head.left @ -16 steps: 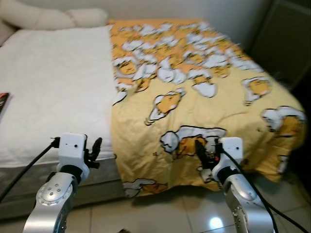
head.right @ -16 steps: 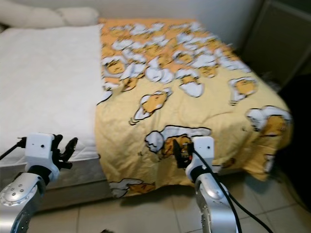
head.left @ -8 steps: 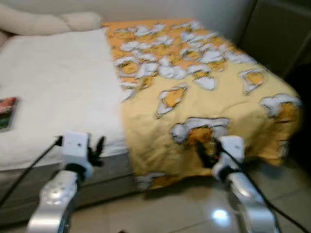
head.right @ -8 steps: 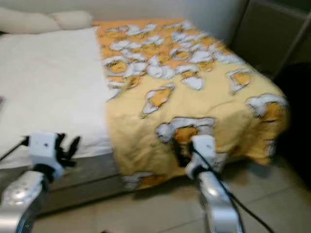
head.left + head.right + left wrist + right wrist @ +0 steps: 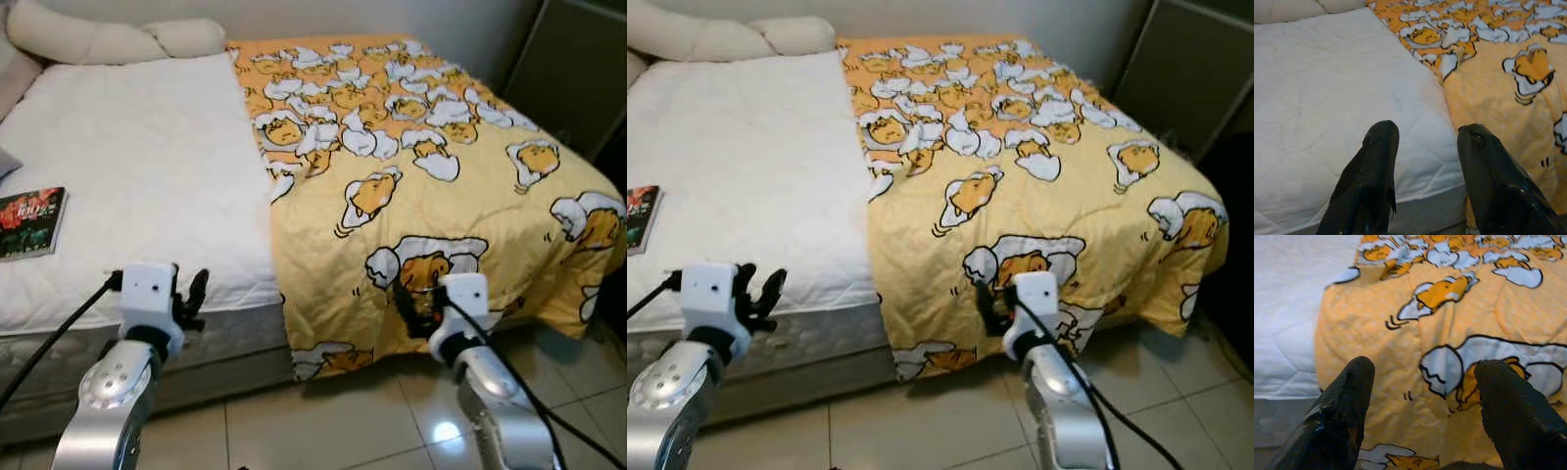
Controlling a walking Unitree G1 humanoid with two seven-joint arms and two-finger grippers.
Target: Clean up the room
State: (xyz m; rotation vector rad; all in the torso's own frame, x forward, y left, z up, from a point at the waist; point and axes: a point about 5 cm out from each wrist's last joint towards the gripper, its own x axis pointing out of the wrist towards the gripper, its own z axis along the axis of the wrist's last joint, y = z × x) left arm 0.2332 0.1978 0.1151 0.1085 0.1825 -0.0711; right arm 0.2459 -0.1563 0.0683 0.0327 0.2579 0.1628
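Observation:
A bed stands before me, its left half a bare white mattress pad [image 5: 137, 166]. A yellow blanket [image 5: 411, 166] printed with cartoon egg figures covers the right half and hangs over the foot edge. A dark book [image 5: 29, 223] lies flat near the bed's left edge. My left gripper [image 5: 193, 294] is raised before the foot of the mattress, open and holding nothing [image 5: 1427, 134]. My right gripper [image 5: 407, 299] hovers open in front of the blanket's hanging edge [image 5: 1422, 367], apart from the cloth.
Cream pillows [image 5: 108, 39] lie along the head of the bed. A dark cabinet [image 5: 578, 69] stands at the right, close to the bed's corner. Glossy beige floor tiles [image 5: 323, 421] run along the foot of the bed.
The camera has swung left and sharpened, bringing the book into view at the left. Both arms keep the same raised pose with open fingers.

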